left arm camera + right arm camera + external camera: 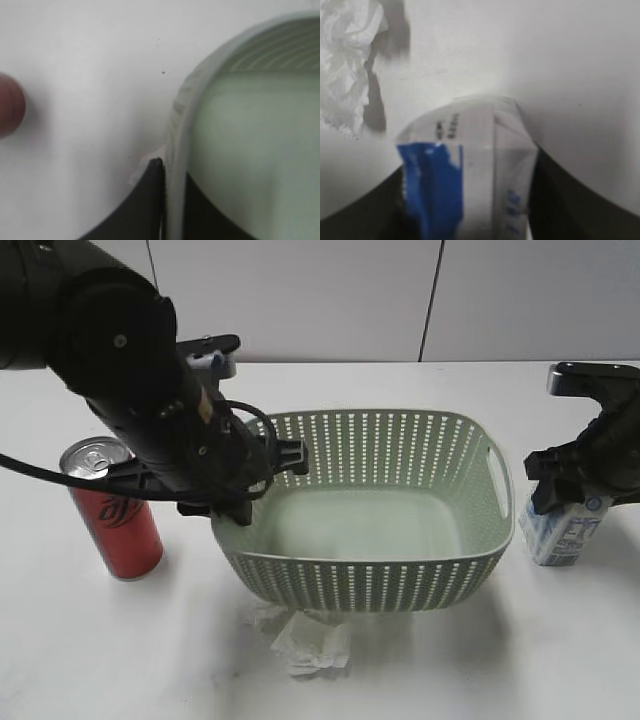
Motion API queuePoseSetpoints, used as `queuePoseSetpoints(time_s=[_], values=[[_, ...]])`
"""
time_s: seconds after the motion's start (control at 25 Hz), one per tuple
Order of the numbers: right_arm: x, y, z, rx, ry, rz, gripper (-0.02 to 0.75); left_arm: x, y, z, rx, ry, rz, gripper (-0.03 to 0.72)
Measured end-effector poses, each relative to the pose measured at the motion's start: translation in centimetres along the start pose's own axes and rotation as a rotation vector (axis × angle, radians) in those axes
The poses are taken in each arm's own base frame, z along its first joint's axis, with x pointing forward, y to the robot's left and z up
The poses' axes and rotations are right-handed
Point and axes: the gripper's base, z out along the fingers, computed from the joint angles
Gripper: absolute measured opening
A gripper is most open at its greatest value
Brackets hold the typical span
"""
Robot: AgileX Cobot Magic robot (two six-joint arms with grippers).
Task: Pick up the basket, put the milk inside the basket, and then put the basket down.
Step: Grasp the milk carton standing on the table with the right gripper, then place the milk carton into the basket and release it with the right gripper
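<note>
place: robot test lab or bench | evidence: bare white surface (400, 680), plain pale panelled wall (330, 300) with a dark seam behind, two black robot arms, few staged grocery props

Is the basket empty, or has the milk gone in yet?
Empty. The basket shows only bare floor in the exterior view; the milk stands outside, beside its right wall, with the right end effector around it.

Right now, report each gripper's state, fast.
Left gripper: shut on the pale sage-green plastic basket, at its left rim.
Right gripper: closing on the small white and blue milk carton.
</note>
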Motion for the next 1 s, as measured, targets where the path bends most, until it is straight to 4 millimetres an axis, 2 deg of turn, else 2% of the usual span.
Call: queuePoseSetpoints(time_s=[0.04, 0.08, 0.28, 0.4, 0.52, 0.76, 0.88, 1.0], values=[[0.0, 0.0, 0.0, 0.000, 0.000, 0.000, 0.345, -0.1, -0.1, 0.0, 0.007, -0.007, -0.001, 0.007], [0.0, 0.0, 0.0, 0.001, -0.001, -0.002, 0.307, -0.1, -0.1, 0.0, 0.011, -0.010, -0.002, 0.007], [0.0, 0.0, -0.3, 0.000, 0.026, -0.004, 0.312, -0.2, -0.2, 0.0, 0.018, -0.018, -0.002, 0.007], [-0.1, 0.2, -1.5, -0.004, 0.046, -0.009, 0.310, -0.2, -0.2, 0.0, 0.020, -0.020, -0.002, 0.007], [-1.0, 0.5, -4.6, -0.012, -0.007, -0.021, 0.310, -0.2, -0.2, 0.0, 0.023, -0.022, -0.002, 0.007], [-1.9, 1.2, -12.9, -0.032, -0.153, -0.045, 0.310, -0.3, -0.3, 0.0, 0.032, -0.030, -0.004, 0.007], [-1.5, 1.5, -15.7, -0.057, -0.192, -0.056, 0.310, -0.3, -0.3, 0.0, 0.032, -0.030, -0.004, 0.007], [-0.6, 2.1, -17.6, -0.100, -0.199, -0.076, 0.310, -0.3, -0.3, 0.0, 0.032, -0.030, -0.004, 0.007]])
